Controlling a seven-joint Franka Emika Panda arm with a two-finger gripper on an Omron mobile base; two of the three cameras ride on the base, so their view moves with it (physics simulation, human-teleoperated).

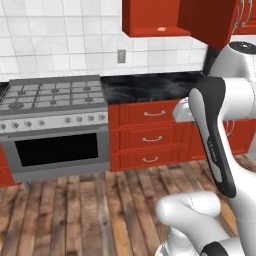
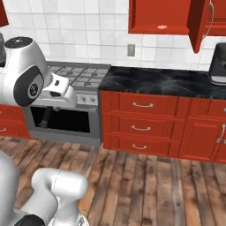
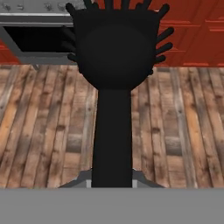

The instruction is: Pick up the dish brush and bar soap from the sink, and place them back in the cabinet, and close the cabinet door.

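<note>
Already the all-black dish brush [image 3: 114, 65] with its thin handle and round bristly head sits pinched in the gripper [image 3: 112, 183] above the wooden floor [image 3: 39, 131], short of the open glossy red cabinet [image 2: 159, 17], leaving stowing and the door.

stove: [image 1: 52, 95] silver gas range, left of centre in the left base view, grey grates on top, a row of knobs along its front
oven window: [image 1: 56, 149] dark glass below the knobs
countertop: [image 1: 150, 85] black marbled slab right of the stove
drawer fronts: [image 1: 150, 137] three stacked red fronts with curved silver pulls, centre
wall outlet: [image 1: 121, 56] grey plate on white tile, upper centre
floor: [image 1: 75, 210] wood planks, bottom
black appliance: [image 2: 218, 65] on the counter, right edge of the right base view
</note>
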